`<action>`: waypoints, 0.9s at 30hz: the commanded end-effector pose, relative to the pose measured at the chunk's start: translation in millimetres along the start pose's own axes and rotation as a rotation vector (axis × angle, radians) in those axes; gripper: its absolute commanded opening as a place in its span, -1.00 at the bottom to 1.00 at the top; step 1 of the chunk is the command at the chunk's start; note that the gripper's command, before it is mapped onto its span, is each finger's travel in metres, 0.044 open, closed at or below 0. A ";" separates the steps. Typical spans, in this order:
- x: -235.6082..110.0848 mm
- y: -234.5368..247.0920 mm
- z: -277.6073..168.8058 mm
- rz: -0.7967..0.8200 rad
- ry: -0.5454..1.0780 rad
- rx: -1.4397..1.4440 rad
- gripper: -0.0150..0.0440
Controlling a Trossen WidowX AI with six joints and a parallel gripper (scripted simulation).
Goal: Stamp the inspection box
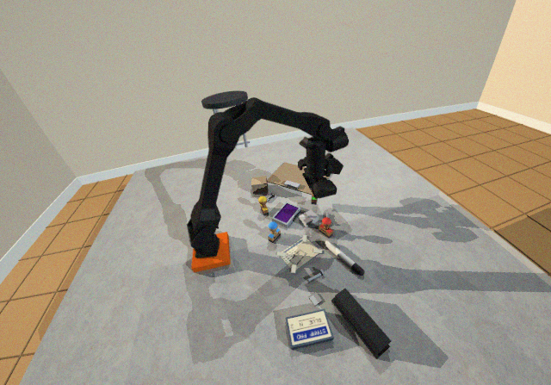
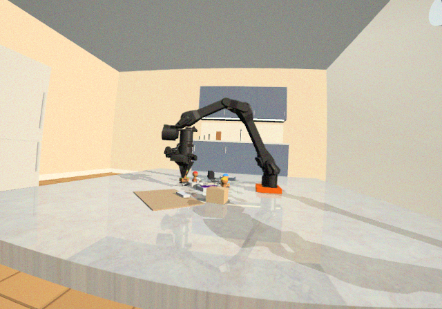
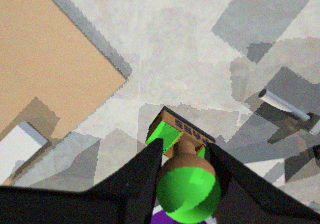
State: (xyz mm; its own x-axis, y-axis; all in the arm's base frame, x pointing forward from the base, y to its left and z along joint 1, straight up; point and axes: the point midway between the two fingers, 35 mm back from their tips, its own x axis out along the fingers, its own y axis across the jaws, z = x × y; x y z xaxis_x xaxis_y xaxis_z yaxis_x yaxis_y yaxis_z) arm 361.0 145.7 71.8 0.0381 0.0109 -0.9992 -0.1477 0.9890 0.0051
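Ink pad [image 1: 286, 213] between three stamps [image 1: 273, 230]
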 end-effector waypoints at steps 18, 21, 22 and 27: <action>-11.6 0.3 1.0 0.003 -0.003 0.001 -0.49; -13.0 0.3 1.0 0.002 -0.003 0.001 -0.49; -13.5 0.3 1.0 0.002 -0.003 0.001 -0.49; -16.0 0.3 1.0 0.002 -0.003 0.001 -0.49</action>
State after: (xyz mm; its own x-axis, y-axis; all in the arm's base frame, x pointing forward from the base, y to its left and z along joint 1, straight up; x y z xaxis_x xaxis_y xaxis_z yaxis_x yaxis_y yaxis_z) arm 360.8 145.6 85.1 0.0378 0.0108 -0.9992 -0.1476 0.9890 0.0051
